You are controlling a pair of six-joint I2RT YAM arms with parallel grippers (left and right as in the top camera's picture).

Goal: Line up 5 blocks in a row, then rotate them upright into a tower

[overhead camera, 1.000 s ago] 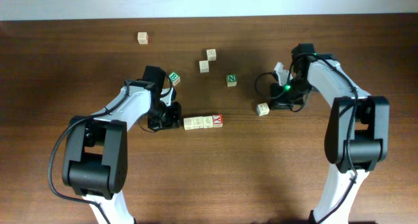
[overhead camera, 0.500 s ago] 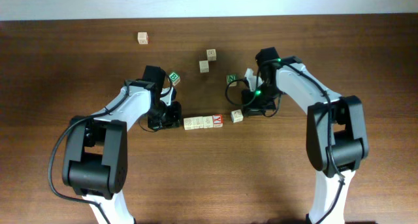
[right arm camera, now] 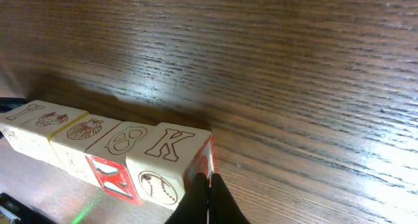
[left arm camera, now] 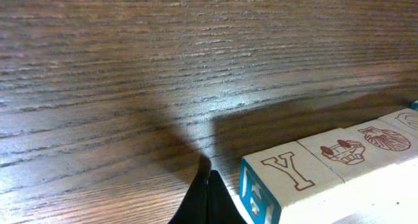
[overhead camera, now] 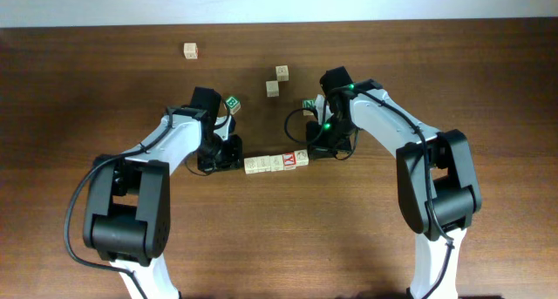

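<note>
Lying as one straight row (overhead camera: 275, 162) on the dark wooden table (overhead camera: 366, 238), the blocks run from side to side between the two arms, so the long axis of the row points from one gripper to the other; the left gripper (overhead camera: 223, 156) stands just beside the left end of the row and the right gripper (overhead camera: 319, 146) at its right end. Both grippers have their fingers pressed fully together and hold nothing. In the right wrist view the closed fingertips (right arm camera: 201, 199) touch the end face of the K block (right arm camera: 168, 160), the last one at the right end of the row; in the left wrist view the tips sit just beside the Y block (left arm camera: 290, 178) at the left end, and whether they touch it I cannot tell. I judge that the next turn must begin from one end of the row, and the right arm is the nearer to the K block. The cubes are pale smooth wood with crisp edges, with brown outline prints on top of all but one, whose top is red with a pale letter, red on some side faces and blue on one side of the Y block; the table shows strong grain and some glare. Loose pale cubes (overhead camera: 273, 88) lie well behind the row.
</note>
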